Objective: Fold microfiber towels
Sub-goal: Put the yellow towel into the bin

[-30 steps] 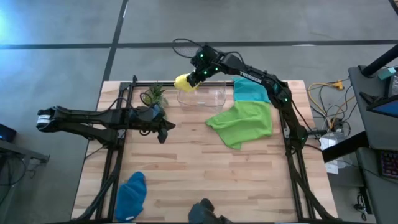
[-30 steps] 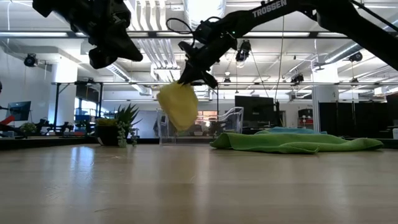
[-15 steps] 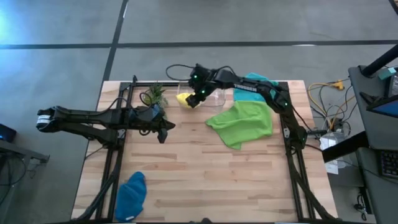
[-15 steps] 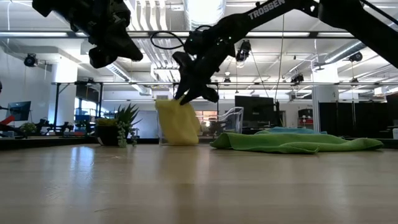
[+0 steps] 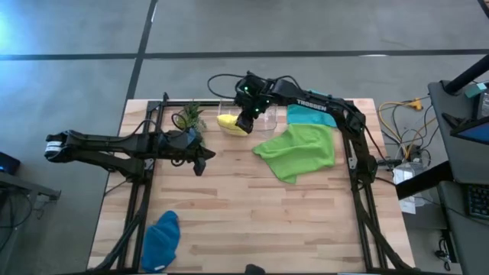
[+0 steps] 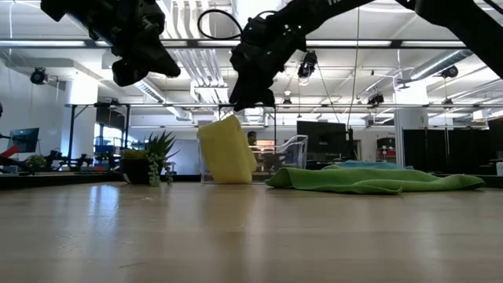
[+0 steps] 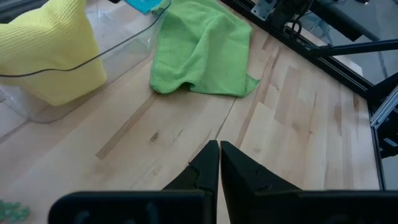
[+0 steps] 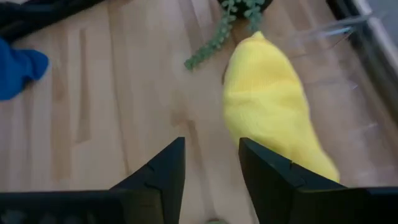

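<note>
From above, the yellow towel point(image 5: 228, 122) is only a small lump inside the clear bin point(image 5: 263, 116); the low view shows it point(image 6: 226, 150) standing tall against the bin's side, with the right gripper point(image 5: 246, 122) just above it, fingers spread and holding nothing. The right wrist view adds the plant point(image 8: 231, 25) beyond the towel. The left gripper point(image 7: 219, 147) (pressed together, empty) hovers over bare wood. Lime towel point(image 5: 296, 151) lies mid-table, teal towel point(image 5: 307, 114) behind it, blue towel point(image 5: 161, 240) at the near corner — "TROSSEN" reads on the right arm.

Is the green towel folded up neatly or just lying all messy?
Messy. The lime green towel lies spread and rumpled on the table, with wrinkles and one edge curled under, not squared into a neat fold.
</note>
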Robot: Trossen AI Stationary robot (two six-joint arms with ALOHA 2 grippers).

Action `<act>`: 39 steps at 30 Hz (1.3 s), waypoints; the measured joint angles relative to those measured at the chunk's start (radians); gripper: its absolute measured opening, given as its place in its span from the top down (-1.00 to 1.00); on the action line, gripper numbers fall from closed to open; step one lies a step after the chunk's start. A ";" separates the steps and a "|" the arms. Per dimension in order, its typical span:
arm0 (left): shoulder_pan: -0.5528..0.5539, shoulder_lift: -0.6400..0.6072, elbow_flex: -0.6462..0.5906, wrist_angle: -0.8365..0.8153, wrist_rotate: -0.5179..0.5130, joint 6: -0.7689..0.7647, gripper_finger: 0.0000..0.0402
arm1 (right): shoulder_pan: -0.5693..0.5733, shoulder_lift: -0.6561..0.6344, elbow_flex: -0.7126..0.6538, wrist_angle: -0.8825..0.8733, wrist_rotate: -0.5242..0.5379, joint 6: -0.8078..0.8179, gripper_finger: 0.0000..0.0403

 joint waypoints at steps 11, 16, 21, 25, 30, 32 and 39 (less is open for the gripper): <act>0.000 0.000 -0.002 0.002 0.007 0.000 1.00 | 0.034 0.003 0.007 0.070 0.063 -0.214 0.00; 0.000 0.000 -0.003 0.002 0.007 0.000 1.00 | 0.039 0.027 0.010 0.090 0.138 -0.204 -0.21; 0.000 0.000 -0.004 -0.001 0.007 0.000 1.00 | 0.039 0.062 0.012 0.105 0.157 -0.179 -0.31; 0.000 0.000 -0.004 0.001 0.008 0.000 1.00 | 0.038 0.083 0.012 0.120 0.164 -0.180 -0.32; 0.000 0.000 -0.004 0.000 0.008 0.000 1.00 | 0.035 0.094 0.012 0.120 0.245 -0.180 -0.17; 0.000 0.000 -0.004 0.001 0.008 0.000 1.00 | 0.033 0.100 0.012 0.111 0.246 -0.180 -0.04; 0.000 0.000 -0.005 0.002 0.008 -0.001 1.00 | 0.023 0.127 0.015 0.062 0.191 -0.173 0.67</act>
